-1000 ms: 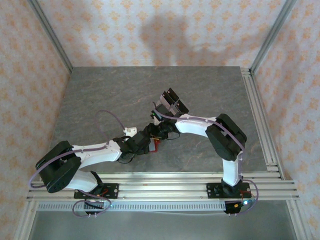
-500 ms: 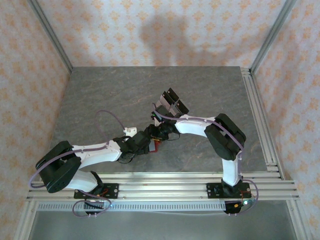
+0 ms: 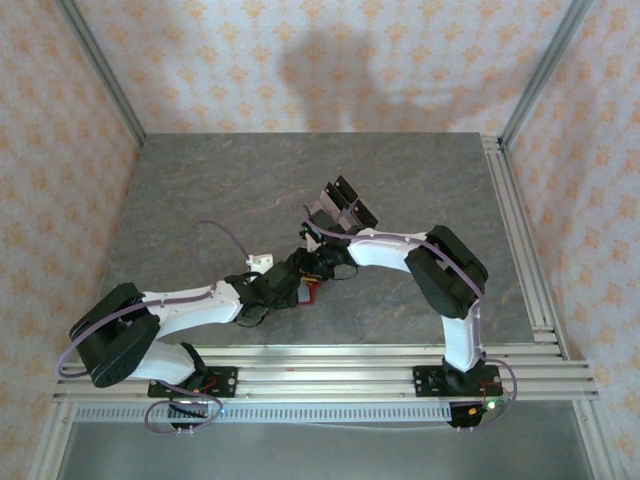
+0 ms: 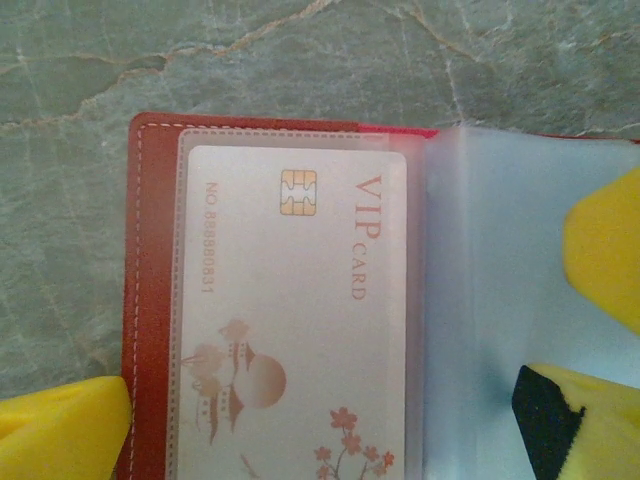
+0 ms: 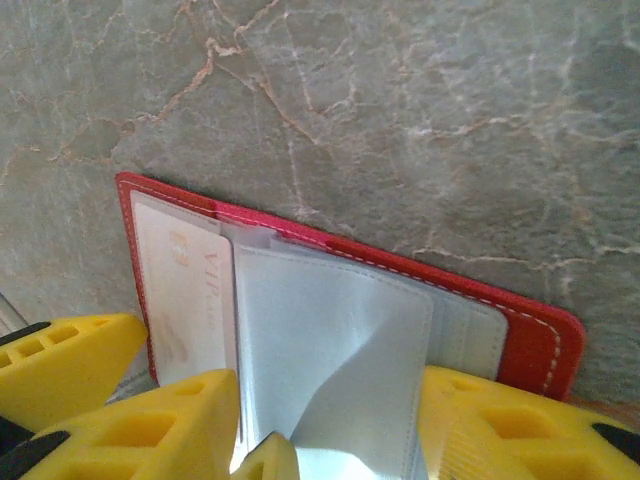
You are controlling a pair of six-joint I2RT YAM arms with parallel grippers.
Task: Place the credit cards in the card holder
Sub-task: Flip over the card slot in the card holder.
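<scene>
The card holder (image 3: 312, 291) lies open on the stone table between both wrists, its red cover (image 4: 150, 300) flat. One credit card (image 4: 290, 330), pale with pinkish "VIP CARD" print, sits inside the left clear pocket and also appears as the same credit card (image 5: 185, 290). My left gripper (image 4: 320, 440) hovers over that card, open, with its yellow fingertips (image 4: 60, 430) off the card's edges. My right gripper (image 5: 320, 440) straddles a raised clear pocket leaf (image 5: 330, 350). Its fingers (image 5: 500, 430) press both side edges, and the leaf buckles between them.
A clear plastic tray with black tabs (image 3: 340, 208) stands just beyond the right wrist. A small white piece at the left wrist is part of the arm. Aluminium rails (image 3: 330, 360) line the near edge and the right side. Bare stone stretches to the back and left.
</scene>
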